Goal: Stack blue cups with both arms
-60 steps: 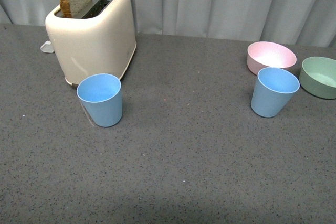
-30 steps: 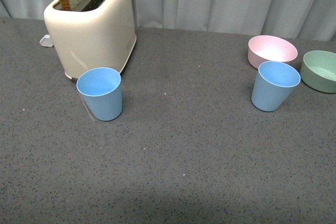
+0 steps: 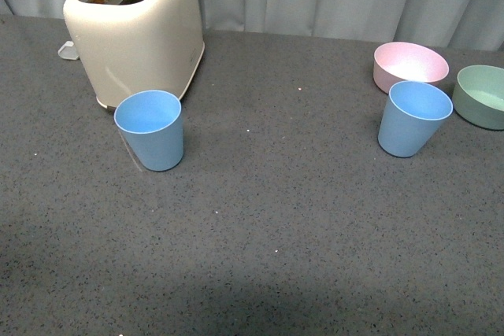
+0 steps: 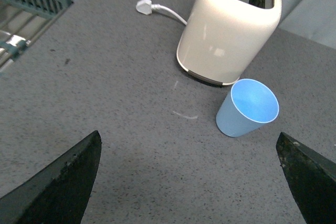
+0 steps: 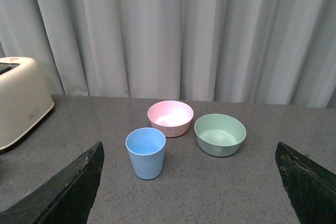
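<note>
Though missing up front, spread wide open on wrist cams: left hand (image 4: 188, 134), right hand (image 5: 188, 144); grey bench (image 3: 276, 218), curtain (image 5: 157, 35) behind.

Light blue cups (image 3: 150, 130) (cream toaster (image 3: 134, 33))

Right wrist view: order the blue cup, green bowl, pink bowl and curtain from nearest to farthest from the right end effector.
From the right end effector:
1. Blue cup, in front of both bowls.
2. Green bowl, behind the cup.
3. Pink bowl, further back, beside the green one.
4. Curtain, behind the table.
</note>
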`<control>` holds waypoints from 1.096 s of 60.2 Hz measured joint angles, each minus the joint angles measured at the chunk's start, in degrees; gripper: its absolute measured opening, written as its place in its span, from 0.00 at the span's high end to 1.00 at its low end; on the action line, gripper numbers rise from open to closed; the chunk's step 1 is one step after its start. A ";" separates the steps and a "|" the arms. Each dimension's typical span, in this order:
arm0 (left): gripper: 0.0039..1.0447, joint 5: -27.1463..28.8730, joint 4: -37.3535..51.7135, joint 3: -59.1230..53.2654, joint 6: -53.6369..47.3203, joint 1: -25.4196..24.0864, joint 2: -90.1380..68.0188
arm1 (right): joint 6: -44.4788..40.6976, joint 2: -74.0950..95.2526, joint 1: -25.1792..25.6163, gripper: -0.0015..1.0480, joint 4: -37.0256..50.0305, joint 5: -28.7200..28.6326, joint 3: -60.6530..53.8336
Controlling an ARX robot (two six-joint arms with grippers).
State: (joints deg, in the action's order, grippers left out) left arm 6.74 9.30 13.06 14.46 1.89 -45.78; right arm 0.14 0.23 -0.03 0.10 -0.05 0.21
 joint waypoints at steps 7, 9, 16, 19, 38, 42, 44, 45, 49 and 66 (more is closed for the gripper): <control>0.06 -1.75 2.64 4.83 1.86 0.63 -13.09 | 0.02 0.00 0.00 0.09 0.00 0.00 0.00; 0.06 -2.38 2.89 6.32 2.14 0.94 -16.28 | 0.00 0.00 0.00 0.09 -0.02 0.00 0.00; 0.06 -4.50 1.88 12.90 3.56 2.43 -27.10 | 0.00 0.00 0.00 0.09 0.00 0.00 0.00; 0.06 -4.92 1.05 16.04 4.22 3.17 -31.50 | 0.00 0.00 0.00 0.09 0.00 0.00 0.00; 0.06 -6.01 -7.96 30.95 8.28 4.61 -49.48 | 0.00 0.00 0.00 0.09 0.00 0.00 0.00; 0.06 -7.56 -9.53 33.33 9.53 4.61 -51.95 | 0.00 0.00 0.00 0.09 0.00 0.00 0.00; 0.06 -8.13 -10.32 34.67 10.08 4.61 -53.31 | 0.00 0.00 0.00 0.09 0.00 0.00 0.00; 0.06 -8.17 -10.45 34.99 10.25 4.61 -53.62 | 0.00 0.00 0.00 0.09 0.00 0.00 0.00; 0.06 -9.46 -11.58 37.59 11.21 4.76 -55.91 | 0.00 0.00 0.00 0.09 0.00 0.00 0.00; 0.06 -10.54 -15.43 44.11 13.05 5.66 -62.23 | 0.02 0.00 0.00 0.09 0.00 0.00 0.00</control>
State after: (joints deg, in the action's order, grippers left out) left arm -3.79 -6.13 57.17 27.51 7.55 -108.01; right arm 0.16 0.23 -0.03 0.10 -0.05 0.21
